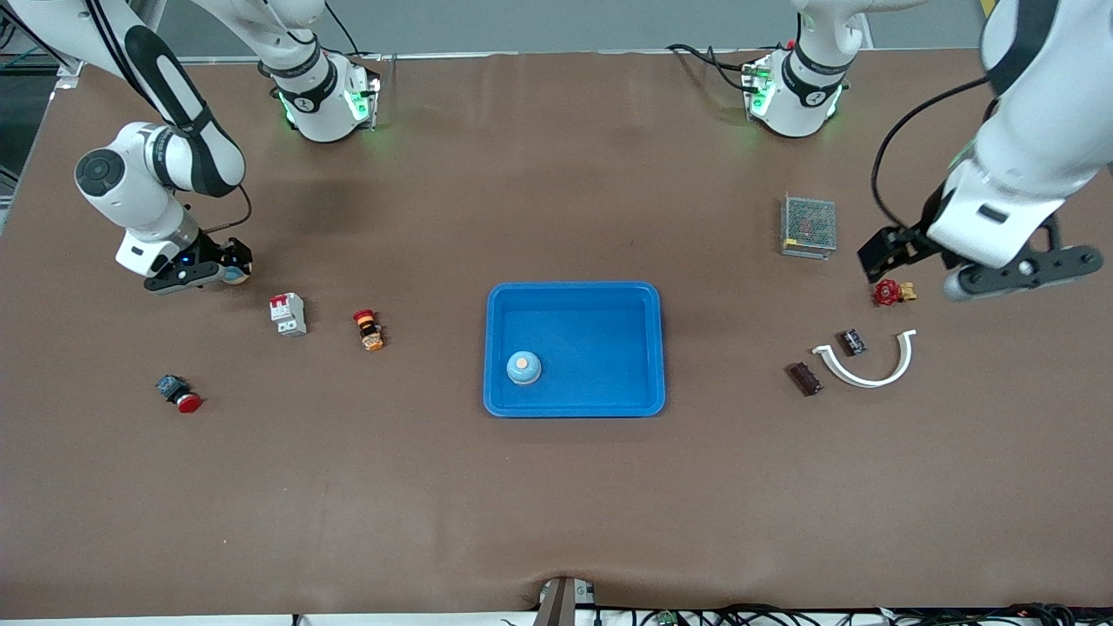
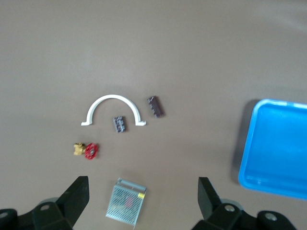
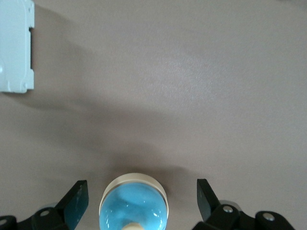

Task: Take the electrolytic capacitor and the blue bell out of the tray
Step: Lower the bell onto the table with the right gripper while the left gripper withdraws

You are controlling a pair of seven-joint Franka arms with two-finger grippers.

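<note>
A blue bell (image 1: 523,368) with a pale button sits in the blue tray (image 1: 574,296), in the corner nearer the camera toward the right arm's end. Another blue bell (image 3: 134,206) with a cream base stands on the table between the spread fingers of my right gripper (image 3: 141,187), untouched by them. In the front view this gripper (image 1: 228,265) is low at the right arm's end. My left gripper (image 1: 878,256) hangs open and empty above the red valve (image 1: 887,293). I cannot tell which small part is the capacitor.
Near the left arm lie a mesh metal box (image 1: 809,226), a white half ring (image 1: 869,365) and two dark small parts (image 1: 852,341) (image 1: 804,378). Toward the right arm's end lie a white breaker (image 1: 289,314), an orange-and-red button (image 1: 369,330) and a red push button (image 1: 180,394).
</note>
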